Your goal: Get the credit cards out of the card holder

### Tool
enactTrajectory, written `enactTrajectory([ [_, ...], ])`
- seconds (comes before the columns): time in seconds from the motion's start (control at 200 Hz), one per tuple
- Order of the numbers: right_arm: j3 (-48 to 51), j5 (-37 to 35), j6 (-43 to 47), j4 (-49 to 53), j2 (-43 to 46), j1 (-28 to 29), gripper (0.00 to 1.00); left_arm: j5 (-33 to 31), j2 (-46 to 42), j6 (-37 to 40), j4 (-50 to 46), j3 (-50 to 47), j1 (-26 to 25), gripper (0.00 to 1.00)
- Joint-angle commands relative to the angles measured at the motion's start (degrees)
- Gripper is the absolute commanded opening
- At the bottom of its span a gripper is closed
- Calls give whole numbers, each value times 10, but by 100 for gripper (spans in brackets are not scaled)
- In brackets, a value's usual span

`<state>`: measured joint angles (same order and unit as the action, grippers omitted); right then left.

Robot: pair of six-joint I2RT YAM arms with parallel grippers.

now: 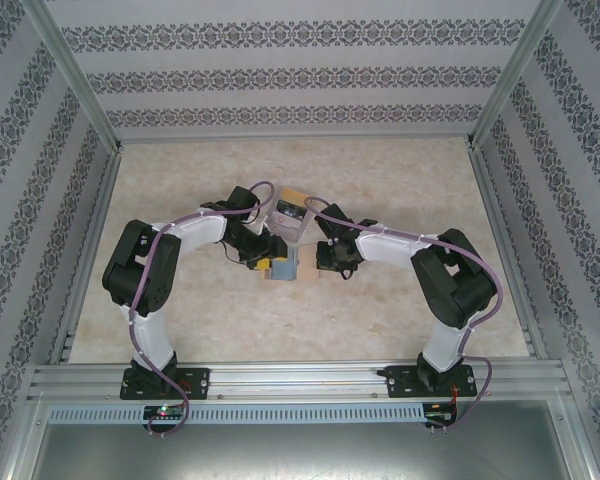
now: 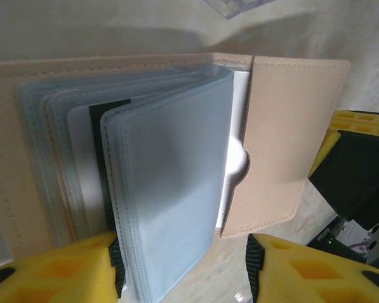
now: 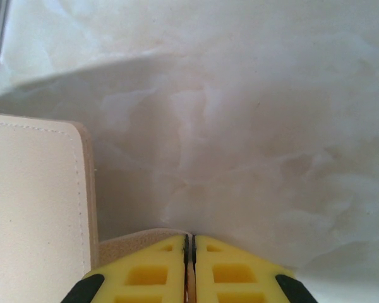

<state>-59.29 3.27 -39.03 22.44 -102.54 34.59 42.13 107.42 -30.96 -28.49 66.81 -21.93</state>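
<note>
Patterned wall panels (image 1: 300, 75) are set around a pale marbled tabletop (image 1: 400, 330). Near its centre the card holder (image 2: 284, 139) is found, with a greyish translucent box (image 1: 290, 222) just beside it at 12 o'clock. The holder's beige stitched cover is laid open and its translucent sleeves (image 2: 170, 189) are fanned out. A credit card (image 2: 98, 164) with a dark stripe is seen inside one sleeve, and a white card (image 2: 239, 120) is tucked in the cover pocket. The left claw (image 2: 183, 255), at 9 o'clock of the holder, is spread, its yellow fingers (image 2: 63, 271) set either side of the front sleeves. The right claw (image 3: 189, 246), at 3 o'clock, is pressed together on a thin tan edge of the cover.
</note>
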Motion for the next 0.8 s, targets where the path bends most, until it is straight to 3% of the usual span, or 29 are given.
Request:
enactTrajectory([
  [0.0,-12,6,-2,3,-12,-3,10,25,-14,13,1,12,-9,53],
  [0.3,-9,0,-6,3,0,-4,12,49,-19,-1,22,12,-10,43],
  [0.599,11,-18,-11,9,72,-26,37,88,-28,-37,67,8,-26,44],
  [0.794,26,-26,-21,5,107,-44,43,84,-18,-56,87,16,-47,50],
])
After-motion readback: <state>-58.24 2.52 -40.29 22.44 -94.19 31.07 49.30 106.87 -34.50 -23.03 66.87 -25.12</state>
